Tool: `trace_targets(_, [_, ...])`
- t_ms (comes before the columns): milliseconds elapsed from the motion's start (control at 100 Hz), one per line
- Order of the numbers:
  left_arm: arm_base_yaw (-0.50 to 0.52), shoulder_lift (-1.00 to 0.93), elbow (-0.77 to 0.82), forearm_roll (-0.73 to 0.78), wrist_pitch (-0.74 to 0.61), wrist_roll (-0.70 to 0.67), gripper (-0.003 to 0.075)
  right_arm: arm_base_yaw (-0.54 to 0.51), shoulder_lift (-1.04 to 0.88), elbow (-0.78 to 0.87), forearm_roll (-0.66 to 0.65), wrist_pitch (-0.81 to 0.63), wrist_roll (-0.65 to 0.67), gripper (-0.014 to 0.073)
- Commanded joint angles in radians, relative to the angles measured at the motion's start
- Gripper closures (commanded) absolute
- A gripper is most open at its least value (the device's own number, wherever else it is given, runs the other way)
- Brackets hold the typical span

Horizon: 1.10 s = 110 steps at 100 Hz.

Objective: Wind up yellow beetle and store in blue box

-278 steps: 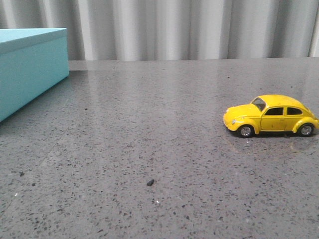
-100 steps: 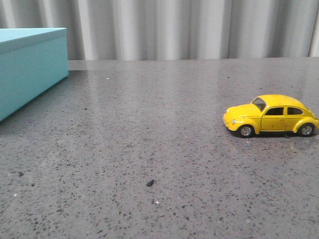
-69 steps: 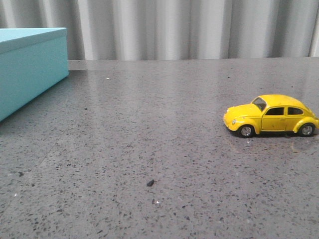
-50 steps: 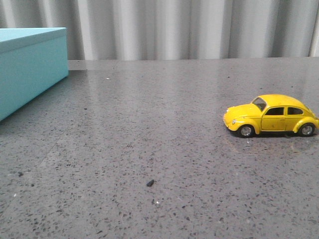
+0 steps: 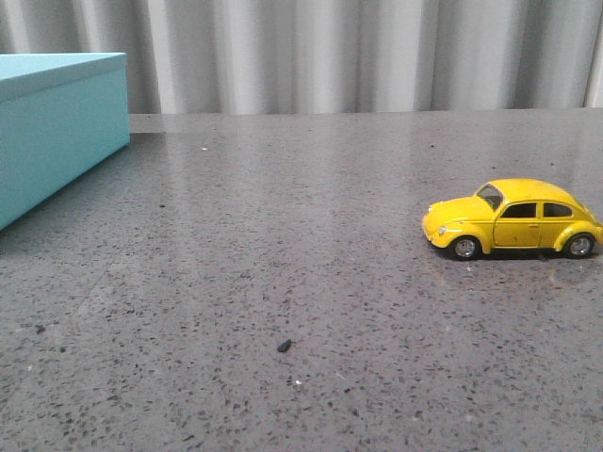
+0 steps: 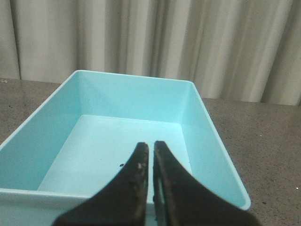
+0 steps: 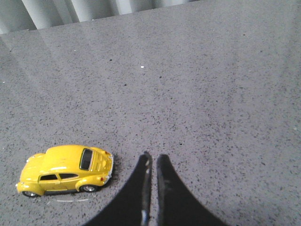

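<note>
The yellow beetle (image 5: pixel 513 218) stands on its wheels at the right of the grey table, nose to the left. It also shows in the right wrist view (image 7: pixel 66 169), just beside my right gripper (image 7: pixel 154 157), which is shut, empty and above the table. The blue box (image 5: pixel 57 127) sits at the far left. In the left wrist view it is open, with no lid on it, and empty inside (image 6: pixel 122 155). My left gripper (image 6: pixel 149 145) is shut and empty, above the box's near rim. Neither gripper shows in the front view.
A small dark speck (image 5: pixel 284 346) lies on the grey speckled table (image 5: pixel 283 235). A grey pleated curtain (image 5: pixel 330 52) hangs behind the table's far edge.
</note>
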Motion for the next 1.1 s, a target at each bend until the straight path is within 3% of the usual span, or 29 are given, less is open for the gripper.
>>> trace_targets(0, [-0.002, 0.023, -0.039, -0.001, -0.063, -0.009, 0.0741, -0.007, 0.060, -0.046, 0.023, -0.076, -0.004, 0.0635])
trace_targets(160, [-0.002, 0.023, -0.039, -0.001, -0.078, -0.009, 0.0741, 0.011, 0.163, -0.148, 0.023, 0.063, -0.069, 0.0635])
trace_targets(410, [-0.002, 0.023, -0.039, -0.001, -0.078, -0.009, 0.0741, 0.164, 0.407, -0.343, 0.021, 0.159, -0.092, 0.0635])
trace_targets(600, [-0.002, 0.023, -0.039, -0.001, -0.078, -0.009, 0.0741, 0.226, 0.594, -0.495, 0.026, 0.323, -0.092, 0.0635])
trace_targets(1090, [-0.002, 0.023, -0.039, -0.001, -0.084, -0.009, 0.0741, 0.370, 0.884, -0.739, 0.064, 0.485, -0.092, 0.0634])
